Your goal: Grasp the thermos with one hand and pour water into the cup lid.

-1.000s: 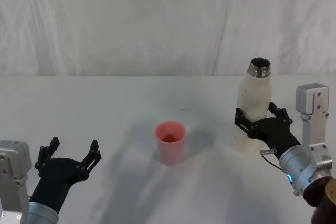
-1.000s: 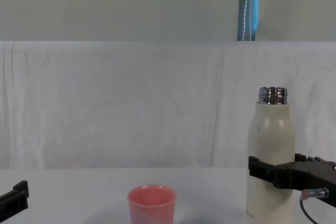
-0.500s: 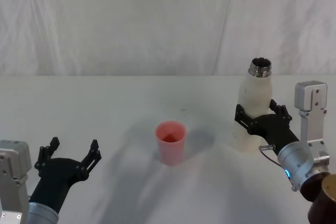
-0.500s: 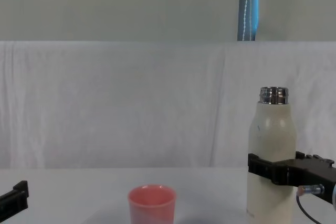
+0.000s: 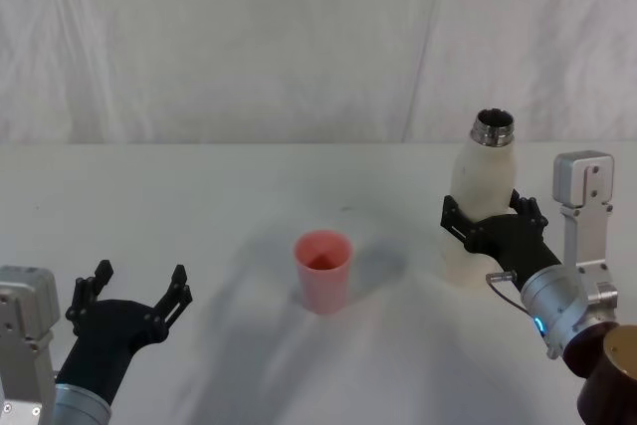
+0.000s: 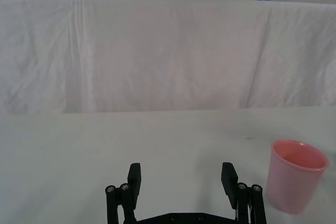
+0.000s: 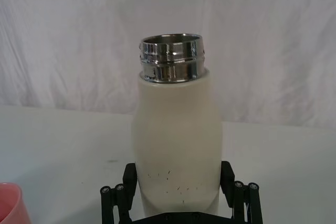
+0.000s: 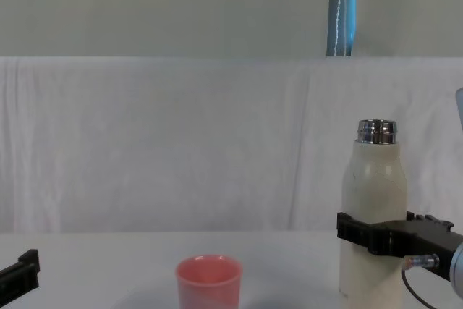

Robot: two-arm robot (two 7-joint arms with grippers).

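Crept a little farther forward around the thermos (image 5: 482, 201) since a second ago: right gripper (image 5: 490, 225), jaws straddling the lower body, one on each side (clamped tight or just touching, cannot tell). Stands upright on the worktop (image 5: 229, 196) at the right, steel neck open. Sits near the middle, well left of the thermos: pink cup (image 5: 322, 270). Parked low at the left, left gripper (image 5: 131, 302), jaws apart, holding nothing.
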